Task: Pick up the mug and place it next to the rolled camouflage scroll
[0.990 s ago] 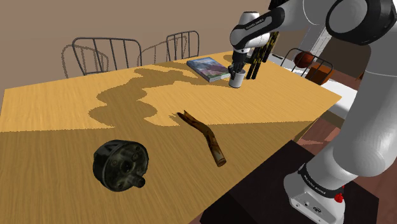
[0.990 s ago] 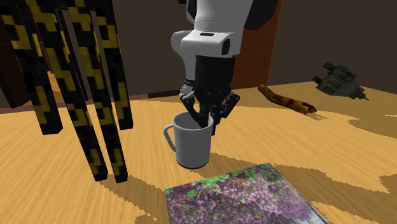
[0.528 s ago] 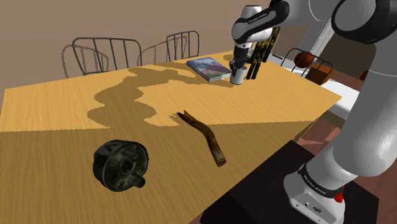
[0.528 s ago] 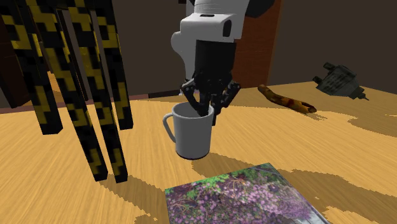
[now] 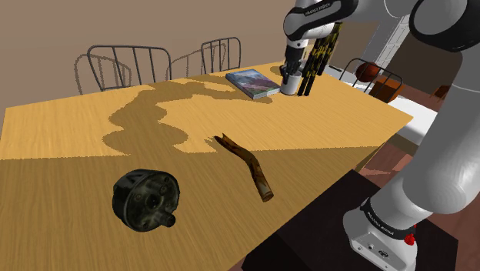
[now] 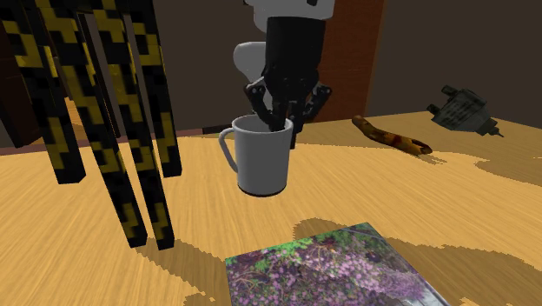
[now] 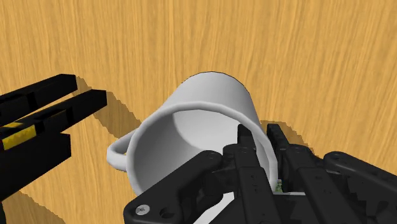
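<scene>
I see bare worktop (image 5: 323, 131) up to the branch (image 5: 246, 165); book (image 5: 251, 82) and black-and-yellow slats (image 6: 113, 104) hem the mug (image 6: 261, 161).

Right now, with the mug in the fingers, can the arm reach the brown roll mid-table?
Probably yes. The gripper clasps the rim of the mug, and bare table lies between it and the brown roll; the book lies flat, off that path.

Chunky white arm (image 5: 446, 146) with dark grey joints, red knob (image 5: 408, 239) on its base just above the black box stand (image 5: 323, 231), all-black gripper (image 7: 261, 137) showing one screw (image 7: 145, 209)
</scene>
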Controlling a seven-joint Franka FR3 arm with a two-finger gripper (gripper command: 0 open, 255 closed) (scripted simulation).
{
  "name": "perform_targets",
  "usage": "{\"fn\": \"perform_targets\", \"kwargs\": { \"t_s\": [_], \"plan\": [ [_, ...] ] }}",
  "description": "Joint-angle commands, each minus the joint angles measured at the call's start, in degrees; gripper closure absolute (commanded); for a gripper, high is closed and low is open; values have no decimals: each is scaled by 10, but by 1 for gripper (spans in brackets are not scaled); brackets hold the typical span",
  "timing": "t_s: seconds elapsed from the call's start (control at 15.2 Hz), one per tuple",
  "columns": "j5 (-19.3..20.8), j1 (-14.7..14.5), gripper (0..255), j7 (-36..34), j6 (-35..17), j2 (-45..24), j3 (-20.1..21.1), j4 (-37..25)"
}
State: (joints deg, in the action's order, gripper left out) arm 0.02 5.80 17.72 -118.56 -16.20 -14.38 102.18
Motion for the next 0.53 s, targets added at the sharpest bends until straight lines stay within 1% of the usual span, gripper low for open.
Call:
{"fn": "perform_targets", "kwargs": {
  "t_s": [0.0,0.46],
  "plan": [
    [1,-1,255,0,16,6,0,-10],
    [5,-1,255,0,65,20,-2,-46]
  ]
}}
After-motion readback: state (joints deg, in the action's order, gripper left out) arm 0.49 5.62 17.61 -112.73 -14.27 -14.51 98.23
